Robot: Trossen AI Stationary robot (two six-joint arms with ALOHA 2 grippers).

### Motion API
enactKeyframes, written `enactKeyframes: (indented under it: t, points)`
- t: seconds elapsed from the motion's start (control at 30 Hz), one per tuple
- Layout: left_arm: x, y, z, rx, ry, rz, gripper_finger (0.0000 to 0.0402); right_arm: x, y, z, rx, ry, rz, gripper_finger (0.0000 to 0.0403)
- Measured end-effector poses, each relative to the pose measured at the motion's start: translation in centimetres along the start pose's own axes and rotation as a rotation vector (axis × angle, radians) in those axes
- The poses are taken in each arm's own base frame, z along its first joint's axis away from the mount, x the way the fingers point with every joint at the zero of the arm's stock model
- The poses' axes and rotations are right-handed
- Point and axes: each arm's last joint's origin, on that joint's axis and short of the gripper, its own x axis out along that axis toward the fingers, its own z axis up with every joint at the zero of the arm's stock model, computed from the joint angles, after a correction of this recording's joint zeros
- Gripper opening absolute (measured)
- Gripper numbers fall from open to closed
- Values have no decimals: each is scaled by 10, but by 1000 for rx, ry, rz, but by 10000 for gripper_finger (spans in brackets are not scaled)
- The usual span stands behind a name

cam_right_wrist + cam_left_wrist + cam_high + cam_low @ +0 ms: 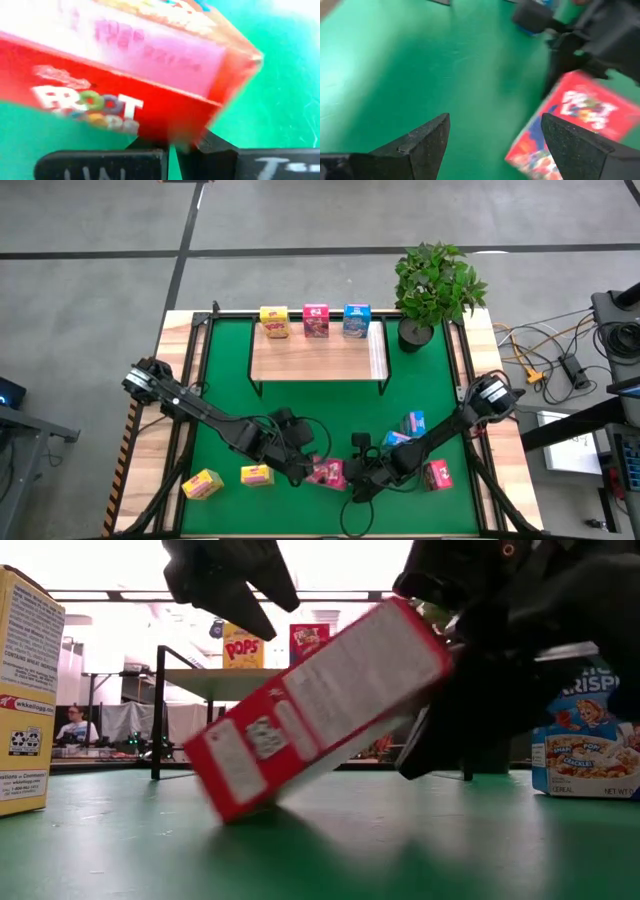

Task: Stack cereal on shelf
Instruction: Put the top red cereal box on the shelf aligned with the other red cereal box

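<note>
Right pincer (352,483) closed against tilted pink-red box (328,472), left pincer (303,477) open

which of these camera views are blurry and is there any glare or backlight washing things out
Right wrist view: the red cereal box is smeared, with a washed-out corner. Left wrist view: the same box and the background are soft. Low view: bright backlight turns the arms into silhouettes. High view: evenly lit and sharp.
</note>
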Motion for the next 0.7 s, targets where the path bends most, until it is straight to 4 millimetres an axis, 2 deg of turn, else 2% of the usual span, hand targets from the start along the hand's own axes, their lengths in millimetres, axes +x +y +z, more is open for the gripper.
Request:
enactKeyframes:
  t: [0.37, 0.57, 0.7]
  points:
    - [1, -3, -4, 38, 48, -60, 296, 0, 2, 7, 23, -67, 19, 9]
    - [0, -3, -8, 79, 117, -108, 296, -2, 2, 8, -9, -33, 13, 9]
    - [3, -11, -15, 127, 177, -189, 295, -6, 2, 12, -24, 0, 29, 9]
